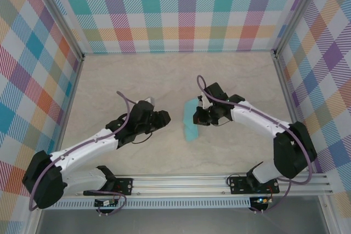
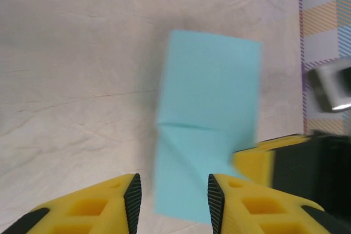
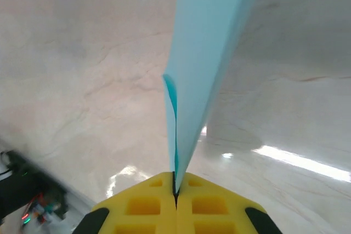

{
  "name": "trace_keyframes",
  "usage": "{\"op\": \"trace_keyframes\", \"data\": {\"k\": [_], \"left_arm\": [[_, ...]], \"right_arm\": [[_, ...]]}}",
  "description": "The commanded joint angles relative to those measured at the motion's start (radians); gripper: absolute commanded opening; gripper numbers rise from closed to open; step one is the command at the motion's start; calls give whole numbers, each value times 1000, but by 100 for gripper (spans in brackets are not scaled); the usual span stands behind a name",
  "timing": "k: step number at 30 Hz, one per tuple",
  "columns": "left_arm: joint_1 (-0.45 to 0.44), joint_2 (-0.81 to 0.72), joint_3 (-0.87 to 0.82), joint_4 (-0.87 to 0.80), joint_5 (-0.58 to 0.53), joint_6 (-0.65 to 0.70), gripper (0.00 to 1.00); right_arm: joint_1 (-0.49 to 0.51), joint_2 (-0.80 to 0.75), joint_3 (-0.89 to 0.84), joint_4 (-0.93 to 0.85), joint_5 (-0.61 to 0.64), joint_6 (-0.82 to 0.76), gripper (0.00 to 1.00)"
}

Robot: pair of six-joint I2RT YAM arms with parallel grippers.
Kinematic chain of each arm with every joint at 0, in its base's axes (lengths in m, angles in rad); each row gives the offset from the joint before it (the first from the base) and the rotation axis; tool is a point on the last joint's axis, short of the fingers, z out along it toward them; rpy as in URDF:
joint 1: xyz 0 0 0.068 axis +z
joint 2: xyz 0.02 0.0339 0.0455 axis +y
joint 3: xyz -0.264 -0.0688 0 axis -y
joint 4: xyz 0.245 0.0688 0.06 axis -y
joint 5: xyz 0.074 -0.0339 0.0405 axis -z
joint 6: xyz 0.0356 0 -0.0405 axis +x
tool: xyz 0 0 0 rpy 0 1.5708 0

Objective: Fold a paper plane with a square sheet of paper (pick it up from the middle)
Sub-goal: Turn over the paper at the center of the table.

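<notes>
Overhead: paper (image 1: 191, 127), beige tabletop (image 1: 164, 80), plaid walls (image 1: 186, 9).

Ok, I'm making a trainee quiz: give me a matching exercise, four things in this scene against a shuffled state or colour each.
Things: 1 left end effector; 2 right end effector; 3 sheet of paper; 4 table.
States: A light teal, creased; B shut on the paper; C beige; D open.
Pairs: 1-D, 2-B, 3-A, 4-C.
</notes>
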Motion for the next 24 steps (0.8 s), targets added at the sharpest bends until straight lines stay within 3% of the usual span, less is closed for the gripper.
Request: {"op": "trace_keyframes", "data": {"k": [1,4,11,17,22,24], "left_arm": [[33,-80,-82,-96,-67,-15,43],[59,-122,-121,-133,-71,-30,45],[83,-138,-107,-201,-98,-33,46],[93,-203,-127,-254,-136,-48,46],[97,-250,-144,-268,-135,-50,48],[99,-249,-146,-250,-118,-42,48]], "right_arm": [[56,-41,154,-420,439,-53,2],[120,16,266,-598,676,-1,2],[247,281,366,-620,692,104,4],[334,537,548,-584,524,141,9],[344,569,580,-398,280,117,36],[339,518,543,-333,237,109,38]]}}
